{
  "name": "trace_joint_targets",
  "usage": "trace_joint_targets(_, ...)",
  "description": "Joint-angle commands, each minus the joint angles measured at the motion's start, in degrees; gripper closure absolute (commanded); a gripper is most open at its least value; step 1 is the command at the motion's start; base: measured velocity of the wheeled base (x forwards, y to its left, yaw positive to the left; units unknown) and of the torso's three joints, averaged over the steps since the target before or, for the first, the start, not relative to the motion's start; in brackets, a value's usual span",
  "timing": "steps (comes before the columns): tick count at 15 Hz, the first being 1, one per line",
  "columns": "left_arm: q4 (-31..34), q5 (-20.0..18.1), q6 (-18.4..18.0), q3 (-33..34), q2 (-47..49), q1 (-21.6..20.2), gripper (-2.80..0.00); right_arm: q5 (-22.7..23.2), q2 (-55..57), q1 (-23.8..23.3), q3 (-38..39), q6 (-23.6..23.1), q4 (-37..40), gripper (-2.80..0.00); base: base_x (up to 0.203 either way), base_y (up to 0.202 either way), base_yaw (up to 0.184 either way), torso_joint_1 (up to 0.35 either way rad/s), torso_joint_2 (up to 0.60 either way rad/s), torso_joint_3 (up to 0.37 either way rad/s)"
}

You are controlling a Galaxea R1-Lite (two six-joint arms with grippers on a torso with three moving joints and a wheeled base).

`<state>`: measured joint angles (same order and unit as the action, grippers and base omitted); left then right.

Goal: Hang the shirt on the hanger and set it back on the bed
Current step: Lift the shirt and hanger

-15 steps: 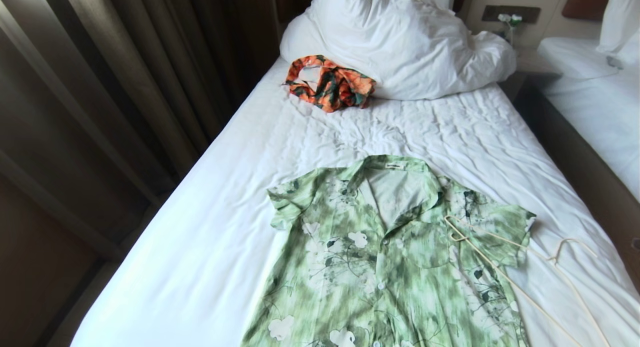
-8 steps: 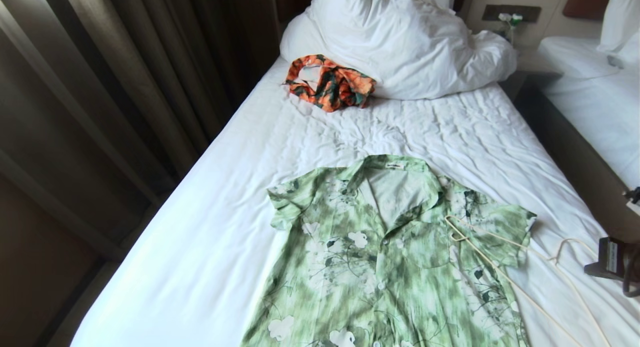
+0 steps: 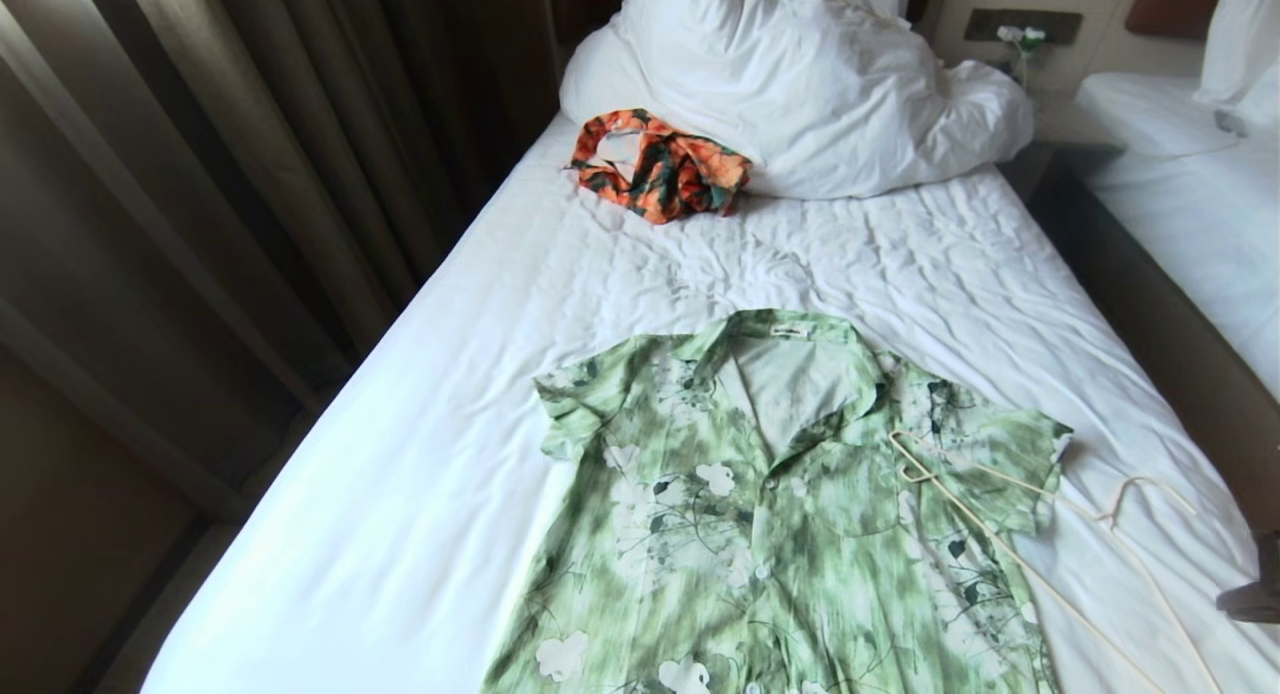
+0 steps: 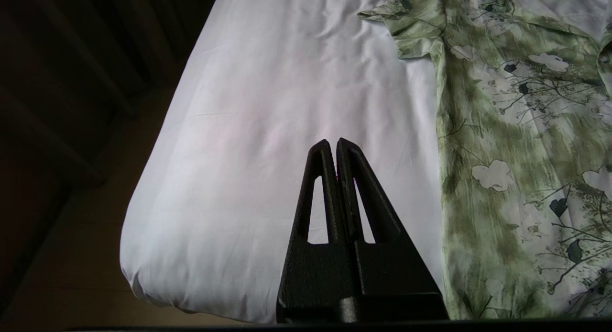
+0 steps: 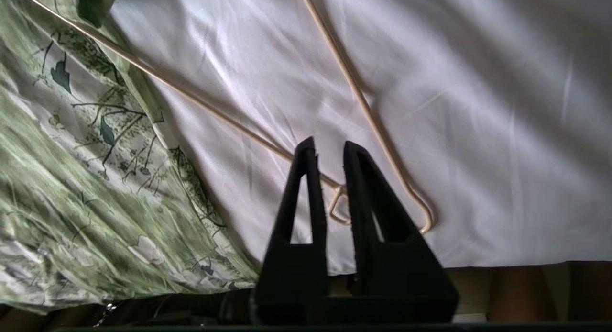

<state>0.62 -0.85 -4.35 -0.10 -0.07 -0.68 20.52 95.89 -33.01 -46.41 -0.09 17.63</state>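
The right gripper [image 5: 326, 148] hangs above the near right edge of the bed [image 3: 480, 394], and only a dark piece of that arm shows at the right border of the head view. Its fingers stand slightly parted, with a narrow gap between them, and hold nothing. Directly beyond the fingertips lies the near corner of the hanger [image 5: 363, 107], where the two thin rods meet in a small bend. Both rods run away from the fingers toward the far side; one crosses onto the edge of the shirt [image 5: 71, 179], the other lies on bare sheet.

The left gripper [image 4: 333, 143] is parked above the near left part of the bed, fingers pressed together, empty, with the shirt off to its right.

In the head view the shirt [image 3: 770, 514] lies flat and face up on the near half of the bed, collar toward the far end. The hanger [image 3: 1010, 554] lies on the shirt's right side, long axis slanting from the right shoulder toward the near right, hook [image 3: 1150, 494] on the sheet near the right sleeve.

The right arm is judged the nearer one to the hanger. A grasp would call for a wider opening first.

Farther off, an orange-and-green garment [image 3: 660, 166] rests against the pillow [image 3: 800, 74].
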Motion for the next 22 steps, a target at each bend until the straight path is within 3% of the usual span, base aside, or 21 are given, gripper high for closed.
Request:
trace_joint_targets(1, 0.0, 0.0, 0.0, 0.0, 0.1, 0.0, 0.00, 3.1, 2.1, -3.7, -0.1, -2.9, 1.0, -2.80, 0.000, 0.000, 0.000, 0.000, 0.00, 0.000)
trace_joint_targets(6, 0.0, 0.0, 0.0, 0.0, 0.1, 0.0, 0.00, 15.4, 5.1, -9.8, -0.5, -10.9, 1.0, -2.80, 0.000, 0.000, 0.000, 0.000, 0.00, 0.000)
trace_joint_targets(11, 0.0, 0.0, 0.0, 0.0, 0.1, 0.0, 0.00, 21.1, 11.1, -11.3, -1.0, -16.3, 1.0, -2.80, 0.000, 0.000, 0.000, 0.000, 0.00, 0.000)
trace_joint_targets(15, 0.0, 0.0, 0.0, 0.0, 0.1, 0.0, 0.00, 32.8, 13.0, -13.8, 0.7, -25.3, 1.3, -2.80, 0.000, 0.000, 0.000, 0.000, 0.00, 0.000)
trace_joint_targets(22, 0.0, 0.0, 0.0, 0.0, 0.1, 0.0, 0.00, 32.9, 17.5, -14.0, -3.3, -25.9, 0.6, -2.80, 0.000, 0.000, 0.000, 0.000, 0.00, 0.000)
